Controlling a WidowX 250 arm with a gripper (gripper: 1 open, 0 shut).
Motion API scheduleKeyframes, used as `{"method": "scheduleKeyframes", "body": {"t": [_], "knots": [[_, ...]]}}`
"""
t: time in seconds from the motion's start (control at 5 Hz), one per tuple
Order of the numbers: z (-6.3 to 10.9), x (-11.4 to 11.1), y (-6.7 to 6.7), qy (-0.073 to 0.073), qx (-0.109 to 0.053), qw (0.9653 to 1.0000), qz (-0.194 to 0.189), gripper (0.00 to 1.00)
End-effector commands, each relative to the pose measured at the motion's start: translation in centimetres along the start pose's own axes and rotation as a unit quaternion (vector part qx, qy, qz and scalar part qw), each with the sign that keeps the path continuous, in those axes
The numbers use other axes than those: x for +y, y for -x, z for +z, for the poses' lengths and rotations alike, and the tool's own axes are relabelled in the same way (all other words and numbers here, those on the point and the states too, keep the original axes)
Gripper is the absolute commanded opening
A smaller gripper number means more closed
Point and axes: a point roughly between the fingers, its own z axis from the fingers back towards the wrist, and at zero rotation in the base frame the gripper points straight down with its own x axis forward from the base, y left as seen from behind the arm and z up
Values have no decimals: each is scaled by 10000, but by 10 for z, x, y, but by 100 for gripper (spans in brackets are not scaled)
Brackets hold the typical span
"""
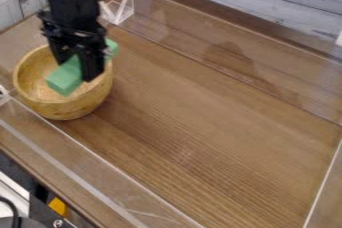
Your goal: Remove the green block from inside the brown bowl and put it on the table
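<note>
Camera view: fingers of the black gripper pinch the flat bright-green rectangular block across its middle. Block hangs tilted, one end toward the round light-brown wooden bowl's interior, upper end near the right rim.

Risks, judged: low end could catch the thick rim on the way out and twist loose. Tilted bar may pivot in the grip. Releasing high over the brown wood-grain table could bounce it toward the clear plastic walls.
</note>
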Motion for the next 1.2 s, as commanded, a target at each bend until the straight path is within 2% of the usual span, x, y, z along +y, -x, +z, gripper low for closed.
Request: {"method": "scheduleKeyframes", "body": {"t": [0.0,0.2,1.0], "knots": [[4,-24,-8,-133,-205,9997,-98,0],[-5,-50,-16,-122,-168,9995,-226,0],[-43,-72,-27,-74,-277,9995,-165,0]]}}
